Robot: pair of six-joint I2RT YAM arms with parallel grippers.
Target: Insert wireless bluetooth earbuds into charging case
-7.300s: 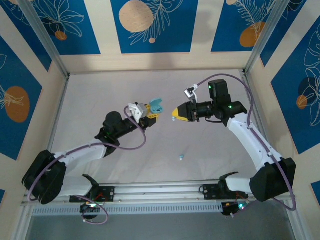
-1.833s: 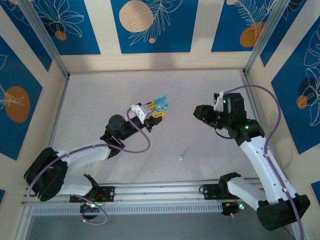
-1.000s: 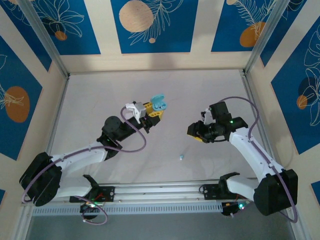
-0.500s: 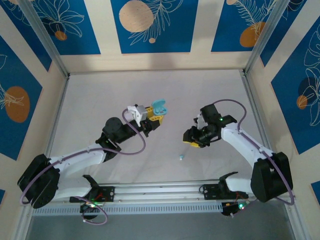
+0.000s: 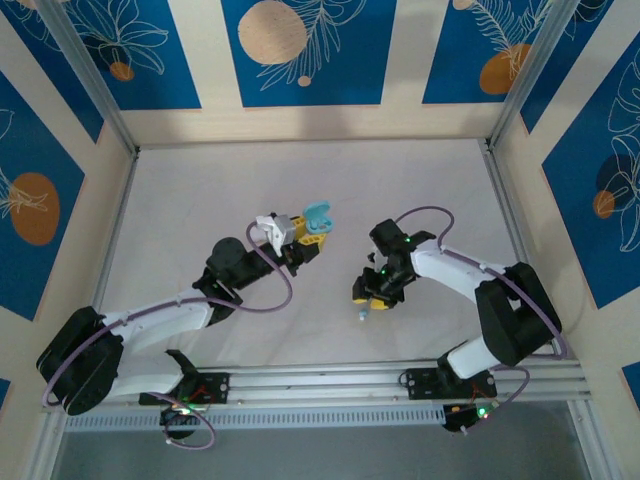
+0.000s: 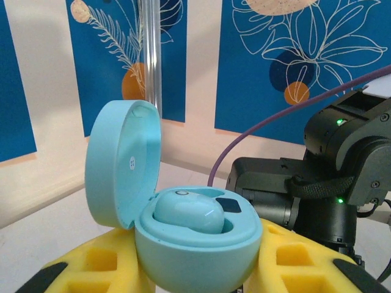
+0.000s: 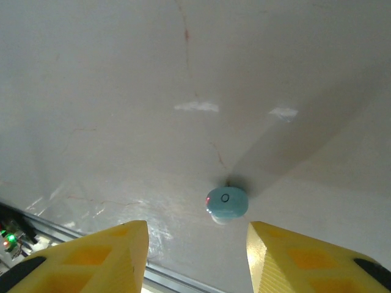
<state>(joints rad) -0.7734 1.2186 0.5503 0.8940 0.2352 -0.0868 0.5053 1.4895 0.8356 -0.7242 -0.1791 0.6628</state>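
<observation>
The left jaws were clenched on the lower half of a teal charging case (image 6: 197, 256), their yellow faces pressed against it on either side. The case was held above the surface (image 5: 190, 190), near the middle of the workspace, with its opening facing up. Its lid (image 6: 122, 163) stood open, hinged back and nearly upright. One teal earbud (image 6: 186, 212) sat in a well inside the case, its rounded glossy back showing above the rim. Beside that bud, a small dark patch showed in the case's interior; what it was could not be told.

The right jaws were released, their two yellow faces spread well apart and pointing down at the surface, close to the near edge. A second teal earbud (image 7: 226, 204) lay loose on the surface just beyond them, in line with the gap and touching neither face. It rested with a small ring mark on top and a tiny red dot at its left side, and it threw a short shadow behind it. In the top view this loose earbud lay just below the right jaws, to the right of and nearer than the held case, well apart from it.

From the left wrist, the black body of the right arm (image 6: 342, 165) stood behind the case, green lights lit on it and a purple cable (image 6: 287, 110) arching over it.
</observation>
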